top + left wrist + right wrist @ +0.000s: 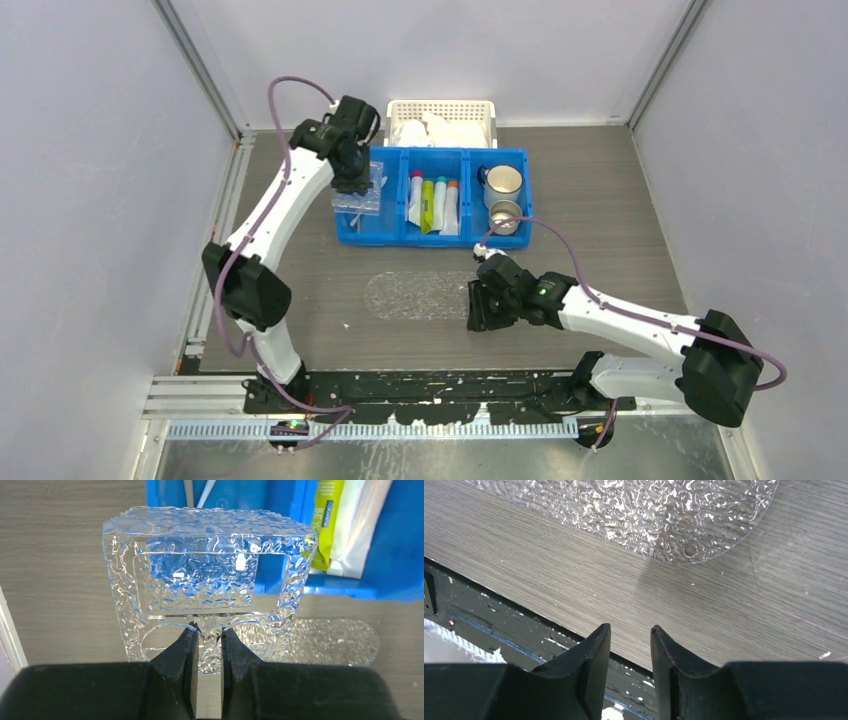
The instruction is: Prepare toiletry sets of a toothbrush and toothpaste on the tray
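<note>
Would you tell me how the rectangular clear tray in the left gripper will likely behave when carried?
The rectangular clear tray is probably stiff: it holds its shape though the left gripper pinches only one rim. It looks thin and likely light. Its glossy, dimpled plastic may slip or swivel in so narrow a grip.

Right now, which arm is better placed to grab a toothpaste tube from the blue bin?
Right, probably. The left gripper is shut on a clear rectangular piece over the blue bin, so it's busy. The right gripper hangs empty, jaws apart, beside the oval tray, within plausible reach of the toothpaste.
</note>
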Robot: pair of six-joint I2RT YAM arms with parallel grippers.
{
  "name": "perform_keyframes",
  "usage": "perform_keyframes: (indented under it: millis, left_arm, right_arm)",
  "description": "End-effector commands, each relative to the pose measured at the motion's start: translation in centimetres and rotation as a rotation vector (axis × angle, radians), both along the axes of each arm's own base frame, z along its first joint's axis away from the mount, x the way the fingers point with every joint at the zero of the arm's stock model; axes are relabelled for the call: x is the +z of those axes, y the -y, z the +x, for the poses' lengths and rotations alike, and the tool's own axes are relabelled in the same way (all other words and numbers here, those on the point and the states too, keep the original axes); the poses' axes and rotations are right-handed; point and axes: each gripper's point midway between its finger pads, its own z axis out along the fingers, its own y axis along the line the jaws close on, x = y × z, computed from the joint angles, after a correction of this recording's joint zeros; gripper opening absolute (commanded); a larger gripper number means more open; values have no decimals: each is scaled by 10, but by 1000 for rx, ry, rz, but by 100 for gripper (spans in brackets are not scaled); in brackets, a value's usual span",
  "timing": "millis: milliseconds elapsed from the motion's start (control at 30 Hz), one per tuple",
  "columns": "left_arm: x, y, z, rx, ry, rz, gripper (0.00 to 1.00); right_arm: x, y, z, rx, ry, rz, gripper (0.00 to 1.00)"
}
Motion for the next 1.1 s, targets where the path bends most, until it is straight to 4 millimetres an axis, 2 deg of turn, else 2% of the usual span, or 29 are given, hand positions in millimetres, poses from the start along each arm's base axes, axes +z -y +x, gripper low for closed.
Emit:
perform_keyframes:
  millis: [0, 67, 200, 333, 433, 600, 800, 1067]
  left_arm:
    - [36, -1, -49, -4, -37, -45, 7]
    - [36, 7, -69, -17, -65, -67, 8]
    - [15, 36, -112, -38, -138, -100, 9]
    - [-5, 71, -140, -32, -190, -167, 10]
    - [-16, 87, -146, -6, -180, -215, 10]
    - [-35, 106, -146, 25, -188, -215, 11]
    - [-62, 143, -149, 57, -207, -278, 12]
    - [-93, 160, -165, 74, -243, -192, 13]
  right_arm:
    - [32, 1, 5, 14, 53, 13, 41]
    - [44, 7, 11, -3, 86, -17, 41]
    - [60, 19, 19, -39, 125, -69, 41]
    - [78, 33, 33, -114, 188, -115, 42]
    - [92, 42, 41, -156, 220, -121, 44]
    - [106, 53, 42, -169, 233, -113, 44]
    - [111, 57, 38, -162, 229, -109, 44]
    - [111, 58, 31, -141, 223, -87, 44]
